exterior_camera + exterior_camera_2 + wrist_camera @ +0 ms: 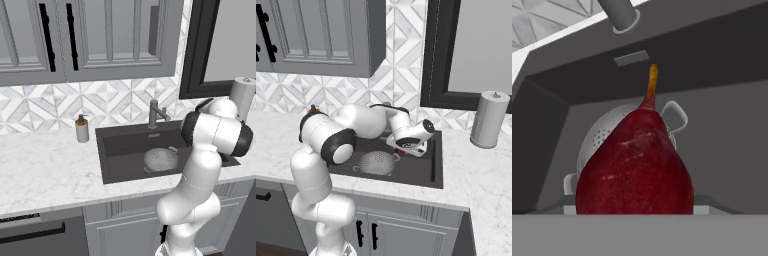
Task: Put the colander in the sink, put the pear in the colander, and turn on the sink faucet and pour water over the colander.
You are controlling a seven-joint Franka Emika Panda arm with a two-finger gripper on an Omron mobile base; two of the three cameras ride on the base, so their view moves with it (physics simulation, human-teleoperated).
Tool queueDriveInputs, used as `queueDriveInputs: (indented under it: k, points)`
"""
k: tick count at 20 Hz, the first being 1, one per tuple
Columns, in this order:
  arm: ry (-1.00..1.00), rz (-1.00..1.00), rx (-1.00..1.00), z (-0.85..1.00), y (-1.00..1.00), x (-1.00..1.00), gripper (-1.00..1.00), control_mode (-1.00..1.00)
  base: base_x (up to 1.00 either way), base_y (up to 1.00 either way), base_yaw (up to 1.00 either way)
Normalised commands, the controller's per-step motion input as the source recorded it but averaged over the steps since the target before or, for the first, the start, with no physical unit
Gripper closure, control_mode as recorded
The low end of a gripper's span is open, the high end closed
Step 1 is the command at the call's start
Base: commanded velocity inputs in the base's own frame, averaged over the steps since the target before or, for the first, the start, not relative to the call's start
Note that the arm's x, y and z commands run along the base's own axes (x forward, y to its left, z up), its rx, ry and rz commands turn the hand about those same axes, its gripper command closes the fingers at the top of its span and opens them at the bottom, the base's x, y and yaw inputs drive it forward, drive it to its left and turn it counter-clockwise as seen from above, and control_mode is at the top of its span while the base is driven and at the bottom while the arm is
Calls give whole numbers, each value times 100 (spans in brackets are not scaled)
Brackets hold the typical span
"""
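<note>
1. The colander (pixel 161 159) already sits in the sink (pixel 115 150), ready to catch fruit
2. The fingers grip the pear (pixel 634 167), stem up, above the basin, the colander at 12 o'clock behind it
3. The sink faucet (pixel 155 114) awaits its turn

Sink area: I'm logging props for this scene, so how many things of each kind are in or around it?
Colanders: 1, the colander in the sink
Pears: 1, the pear, close in front of the hand camera
Faucets: 1, the sink faucet
Soap dispensers: 1, soap dispenser
Paper towel rolls: 1, paper towel roll
Total: 5
</note>
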Motion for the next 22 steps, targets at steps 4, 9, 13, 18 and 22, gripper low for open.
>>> queueDriveInputs:
  k: [4,9,13,18,22]
  points:
    - [0,0,2,-6,25,3,100,-100,0,0,0]
    - [0,0,2,-20,26,0,100,-100,0,0,0]
    - [0,0,4,-21,24,0,100,-100,0,0,0]
    - [0,0,2,-23,21,0,100,-100,0,0,0]
    - [3,0,0,-27,20,-3,100,-100,0,0,0]
